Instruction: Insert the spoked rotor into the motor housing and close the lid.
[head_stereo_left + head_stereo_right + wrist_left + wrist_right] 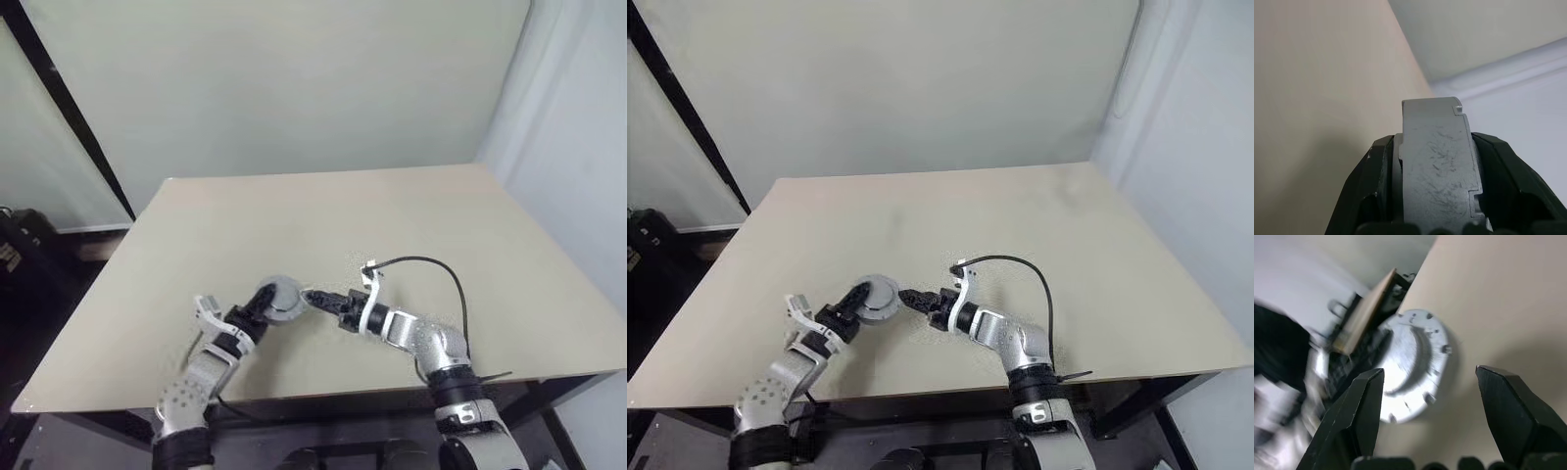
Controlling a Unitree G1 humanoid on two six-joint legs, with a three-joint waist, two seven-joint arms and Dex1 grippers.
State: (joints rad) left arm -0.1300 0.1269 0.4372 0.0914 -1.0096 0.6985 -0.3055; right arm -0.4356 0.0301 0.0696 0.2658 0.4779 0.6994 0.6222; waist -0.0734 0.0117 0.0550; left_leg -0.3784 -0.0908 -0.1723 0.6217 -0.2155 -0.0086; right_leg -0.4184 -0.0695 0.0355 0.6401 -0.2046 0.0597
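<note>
A round grey motor housing with its lid (286,291) on, thick-edged with small holes around its face (1413,360), is held just above the table with my left gripper (265,300) shut on its rim. In the left wrist view its grey edge (1436,166) fills the gap between the two black fingers. My right gripper (1430,372) is open and points at the housing's face from the right, a short way off and not touching. The spoked rotor is hidden or out of view; I cannot tell whether it sits inside the housing.
The beige table (392,215) stretches back to a pale wall. A black cable (441,269) loops over my right wrist. Dark gear stands on the floor off the table's left edge (20,245).
</note>
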